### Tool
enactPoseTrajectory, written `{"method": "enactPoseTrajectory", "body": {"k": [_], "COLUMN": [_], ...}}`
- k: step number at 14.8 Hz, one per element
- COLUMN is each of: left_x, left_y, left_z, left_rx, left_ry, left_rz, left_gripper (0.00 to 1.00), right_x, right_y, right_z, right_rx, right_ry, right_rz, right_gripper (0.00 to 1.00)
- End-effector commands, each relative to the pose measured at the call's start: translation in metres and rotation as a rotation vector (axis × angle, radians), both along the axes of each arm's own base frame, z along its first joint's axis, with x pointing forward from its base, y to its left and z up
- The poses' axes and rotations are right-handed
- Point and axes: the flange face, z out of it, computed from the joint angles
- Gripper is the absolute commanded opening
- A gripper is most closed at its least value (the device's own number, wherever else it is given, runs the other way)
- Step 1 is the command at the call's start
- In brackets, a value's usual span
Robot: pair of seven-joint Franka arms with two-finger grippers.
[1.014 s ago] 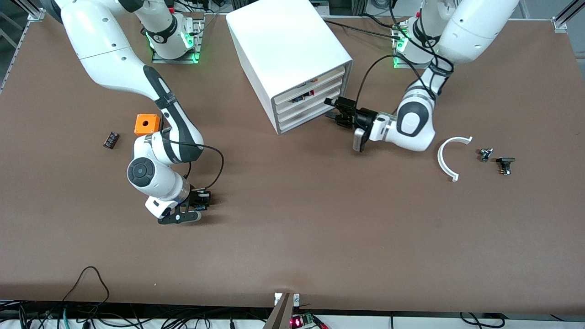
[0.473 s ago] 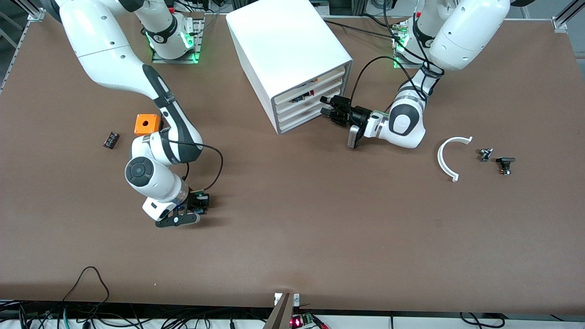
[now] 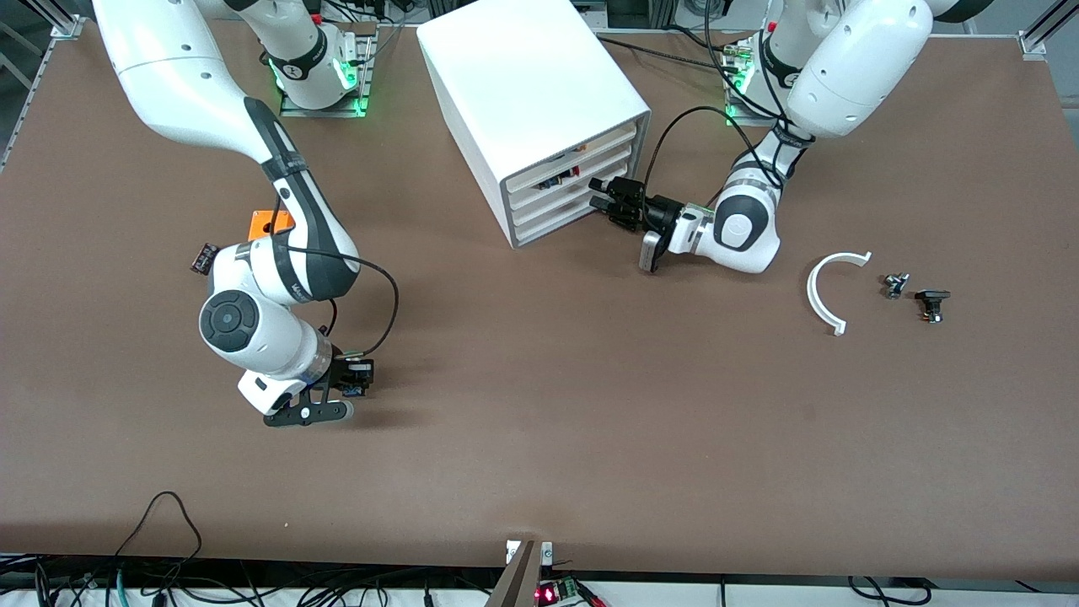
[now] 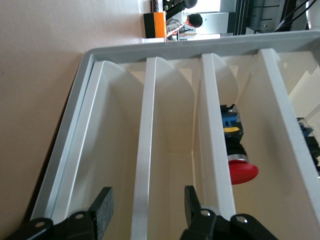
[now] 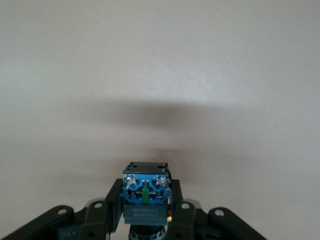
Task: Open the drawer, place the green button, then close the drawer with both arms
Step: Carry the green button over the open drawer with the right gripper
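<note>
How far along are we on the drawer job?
Done: right gripper has the button, over bare table. In hand: left gripper is open astride a drawer front at the cabinet; no drawer looks pulled out. Left: open, place button, close.

Right gripper (image 3: 341, 396), clamped on the button (image 5: 145, 192), has drifted toward the lower left of the frame, its elbow now covering part of the orange box (image 3: 263, 222). Left gripper (image 3: 609, 202) has nudged in against the cabinet's (image 3: 539, 101) drawer fronts.
</note>
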Motion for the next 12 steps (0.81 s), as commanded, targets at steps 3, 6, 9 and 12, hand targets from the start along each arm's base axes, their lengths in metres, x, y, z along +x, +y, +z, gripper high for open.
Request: {"method": "enactPoseTrajectory", "body": {"k": [3, 6, 9, 12], "left_x": [-0.011, -0.01, -0.004, 0.009], "left_y": [-0.018, -0.016, -0.012, -0.001], "left_z": [-0.005, -0.005, -0.003, -0.002], "left_rx": [-0.041, -0.045, -0.047, -0.043], "left_ry": [-0.038, -0.046, -0.048, -0.045], "left_rz": [0.009, 0.013, 0.025, 0.058], "left_gripper": [0.0, 0.0, 0.0, 0.0], "right_x": [-0.015, -0.031, -0.043, -0.056], "right_y": [0.043, 0.065, 0.096, 0.128], "right_z": [0.074, 0.107, 0.135, 0.164], "right_rx": [-0.035, -0.042, -0.045, -0.037], "right_ry": [0.05, 0.057, 0.06, 0.05], "right_rz": [-0.12, -0.184, -0.261, -0.35], "right_gripper": [0.0, 0.0, 0.0, 0.0]}}
